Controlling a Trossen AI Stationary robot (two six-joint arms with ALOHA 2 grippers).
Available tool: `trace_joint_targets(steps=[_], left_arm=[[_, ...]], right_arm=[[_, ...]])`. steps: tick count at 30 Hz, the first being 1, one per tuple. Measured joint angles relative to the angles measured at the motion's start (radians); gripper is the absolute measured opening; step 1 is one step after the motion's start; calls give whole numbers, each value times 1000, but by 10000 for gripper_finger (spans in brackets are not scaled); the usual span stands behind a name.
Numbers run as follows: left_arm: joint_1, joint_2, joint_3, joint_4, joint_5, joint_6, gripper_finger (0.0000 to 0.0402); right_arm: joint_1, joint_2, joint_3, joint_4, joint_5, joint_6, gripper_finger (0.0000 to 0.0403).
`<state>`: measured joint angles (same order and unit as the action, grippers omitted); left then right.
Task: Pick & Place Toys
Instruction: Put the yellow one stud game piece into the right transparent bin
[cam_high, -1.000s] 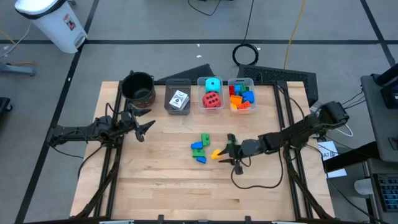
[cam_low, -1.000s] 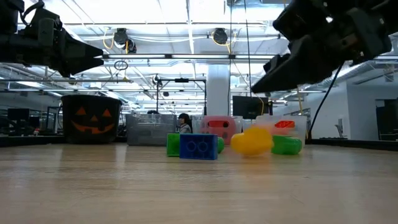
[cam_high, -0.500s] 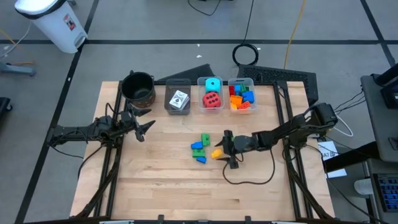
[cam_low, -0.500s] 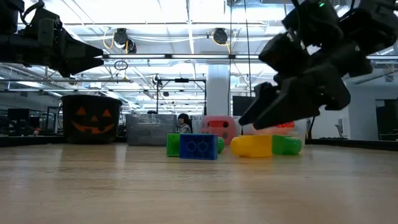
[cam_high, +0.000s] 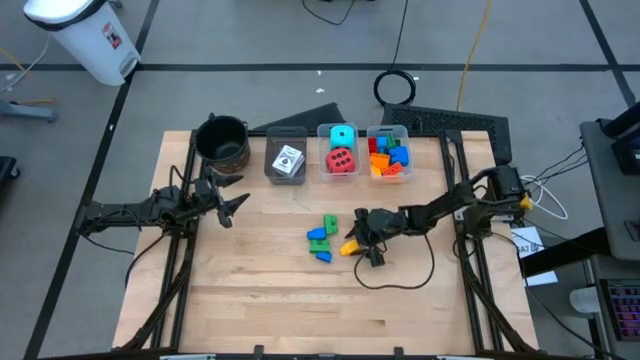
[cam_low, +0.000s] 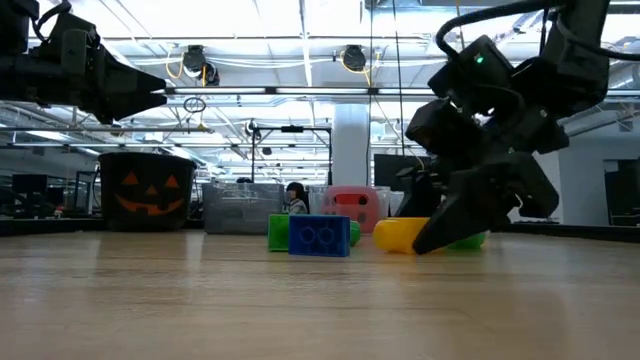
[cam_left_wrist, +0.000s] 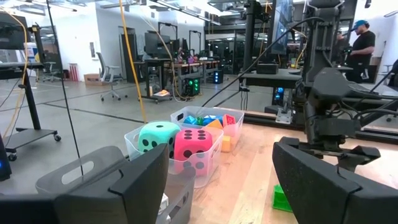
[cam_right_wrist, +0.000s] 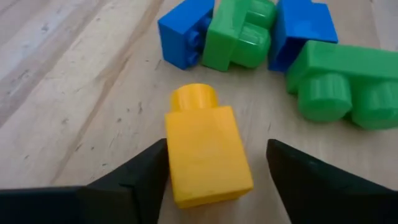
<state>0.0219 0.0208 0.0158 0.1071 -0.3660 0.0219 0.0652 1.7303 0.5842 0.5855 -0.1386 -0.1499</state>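
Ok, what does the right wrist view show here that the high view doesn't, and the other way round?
Only the right wrist view shows the yellow brick lying on its side between the open fingers, untouched. Only the high view shows the left gripper waiting near the black pot, and the three bins. Both show the blue and green bricks beside it.

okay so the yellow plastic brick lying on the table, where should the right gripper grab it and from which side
Grip the small yellow plastic brick across its two long flat sides, coming down from above. It lies on its side, its round stud pointing toward the blue and green bricks, so the flat faces are free. The right gripper already straddles it with fingers open; the left gripper waits apart.
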Motion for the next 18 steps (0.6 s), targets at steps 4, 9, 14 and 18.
trace_joint_targets(steps=[4, 9, 14, 18], left_arm=[[0, 0, 0, 0, 0, 0, 292], [0, 0, 0, -1, 0, 0, 292], [0, 0, 0, 0, 0, 0, 292], [0, 0, 0, -1, 0, 0, 292]], right_arm=[[-10, 2, 0, 20, -75, -38, 199], [-14, 2, 0, 41, -102, -49, 128], [-20, -38, 0, 40, -100, -31, 89], [-20, -146, -1, 10, -100, 13, 89]])
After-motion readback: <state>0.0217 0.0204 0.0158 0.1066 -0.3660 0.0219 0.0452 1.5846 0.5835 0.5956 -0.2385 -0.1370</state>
